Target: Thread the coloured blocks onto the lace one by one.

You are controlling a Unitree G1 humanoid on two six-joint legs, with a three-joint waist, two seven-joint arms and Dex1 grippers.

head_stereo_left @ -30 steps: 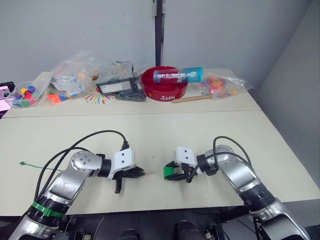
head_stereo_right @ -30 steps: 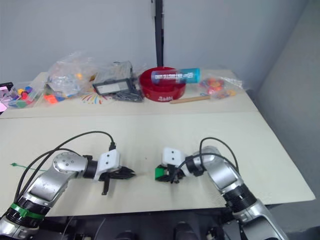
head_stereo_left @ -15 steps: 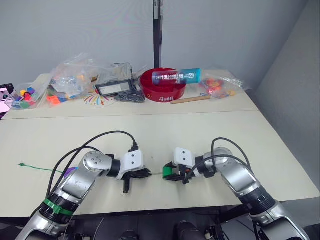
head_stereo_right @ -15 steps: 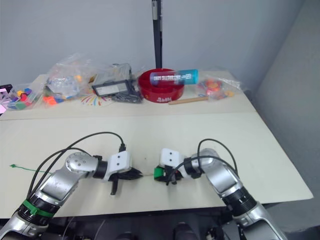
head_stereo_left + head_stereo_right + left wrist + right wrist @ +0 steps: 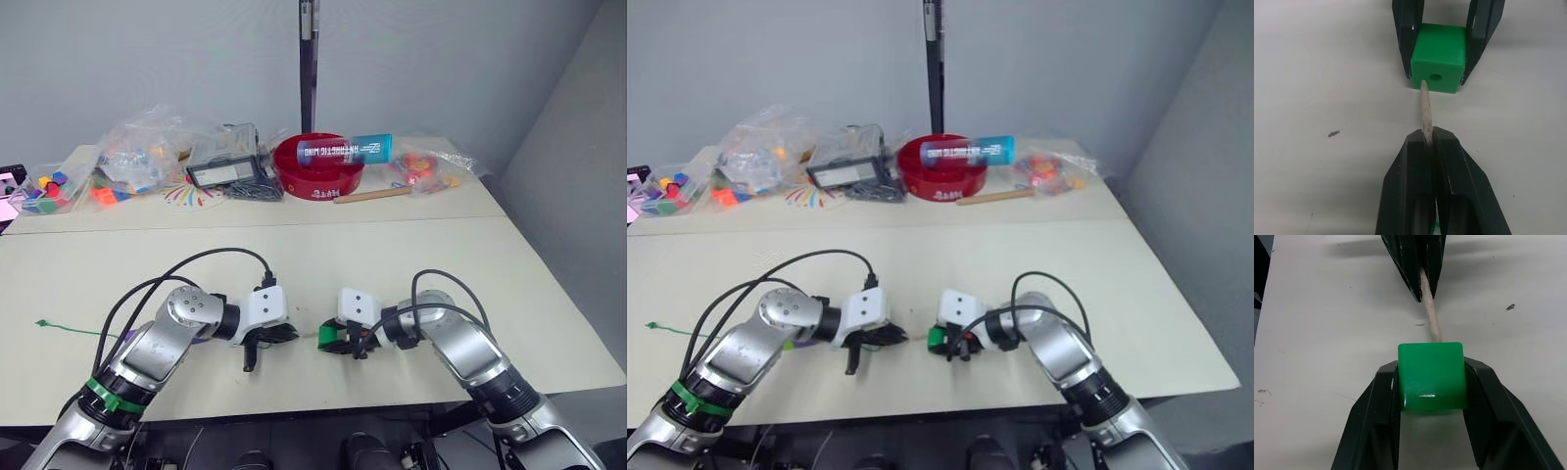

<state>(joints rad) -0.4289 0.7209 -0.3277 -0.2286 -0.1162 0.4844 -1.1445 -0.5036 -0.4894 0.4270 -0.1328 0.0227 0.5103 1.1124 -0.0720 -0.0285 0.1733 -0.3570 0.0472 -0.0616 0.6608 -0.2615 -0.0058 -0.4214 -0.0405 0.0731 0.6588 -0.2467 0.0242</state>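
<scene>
Green block [image 5: 1438, 58] in right end effector [image 5: 1432, 382], lace tip [image 5: 1425, 110] at its hole

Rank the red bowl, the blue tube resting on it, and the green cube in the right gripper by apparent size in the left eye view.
1. Red bowl.
2. Blue tube.
3. Green cube, smallest even though nearest the camera, clamped in the right gripper.
</scene>
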